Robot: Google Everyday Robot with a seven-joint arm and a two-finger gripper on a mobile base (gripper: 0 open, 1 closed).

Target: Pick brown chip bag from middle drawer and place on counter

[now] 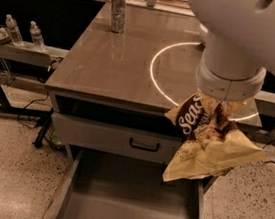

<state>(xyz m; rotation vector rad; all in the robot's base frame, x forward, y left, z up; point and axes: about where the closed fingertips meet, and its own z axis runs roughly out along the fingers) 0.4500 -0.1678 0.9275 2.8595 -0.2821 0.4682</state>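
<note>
The brown chip bag (208,141) hangs in the air at the right, dark brown with white script and a pale yellow lower end. My gripper (221,110) sits under the big white arm and is shut on the bag's top, holding it at the counter's front right edge, above the drawer. The middle drawer (130,201) is pulled out below, its grey floor bare. The counter (118,63) is a glossy grey-brown top with a white ring.
A tall can (118,11) stands at the back of the counter. A closed drawer front with a black handle (144,145) sits above the open drawer. A side shelf (24,50) at the left holds water bottles (12,28). Cables lie on the speckled floor.
</note>
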